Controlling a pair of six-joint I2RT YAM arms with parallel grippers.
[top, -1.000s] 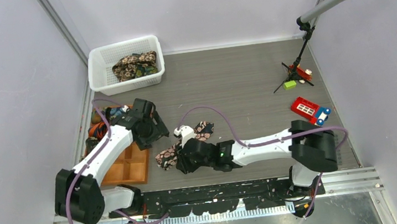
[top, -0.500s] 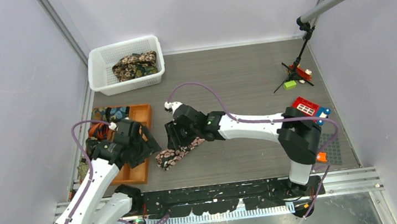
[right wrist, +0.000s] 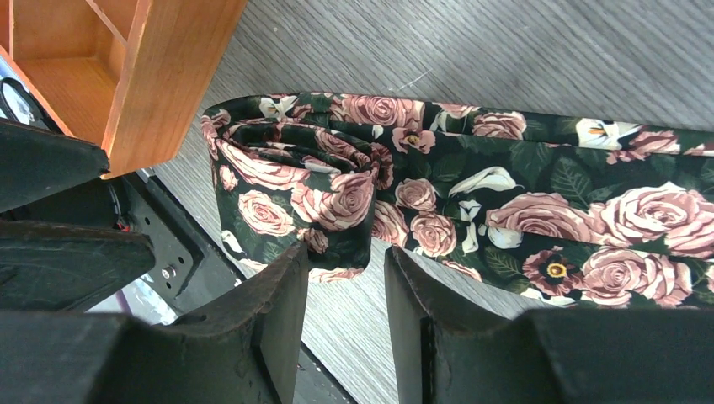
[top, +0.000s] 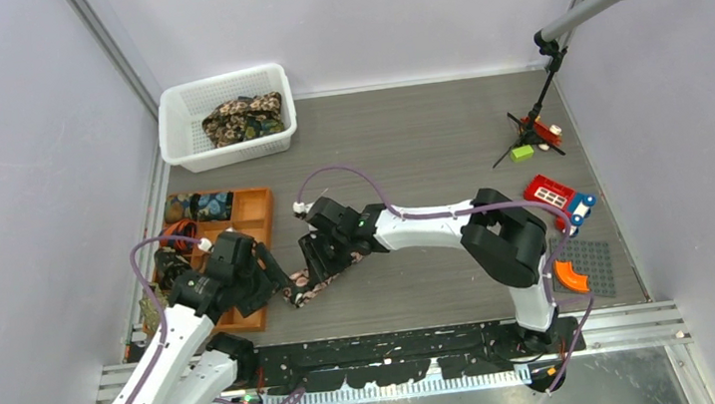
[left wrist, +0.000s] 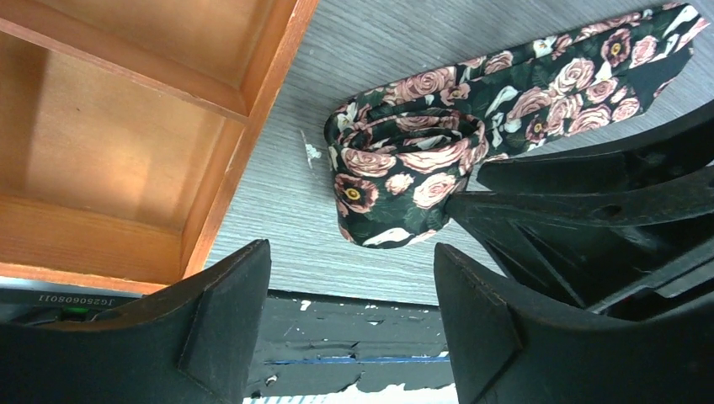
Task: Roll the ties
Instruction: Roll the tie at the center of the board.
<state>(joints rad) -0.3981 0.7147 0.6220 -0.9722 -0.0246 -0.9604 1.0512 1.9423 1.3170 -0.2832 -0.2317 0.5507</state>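
Black floral tie [left wrist: 404, 177] lies part-rolled at 3 o'clock of the orange tray [left wrist: 253, 126], tail running toward 1 o'clock. Left gripper [left wrist: 349, 278] wide, empty, over the roll. Right gripper [right wrist: 345, 269] narrow, empty, at the roll's edge. Risk: a sideways nudge likely slackens the loose coil.

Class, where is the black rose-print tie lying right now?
The rose-print tie lies, in the top view, on the table left of centre near the front edge, its rolled end just right of the orange tray, between the left gripper and right gripper.
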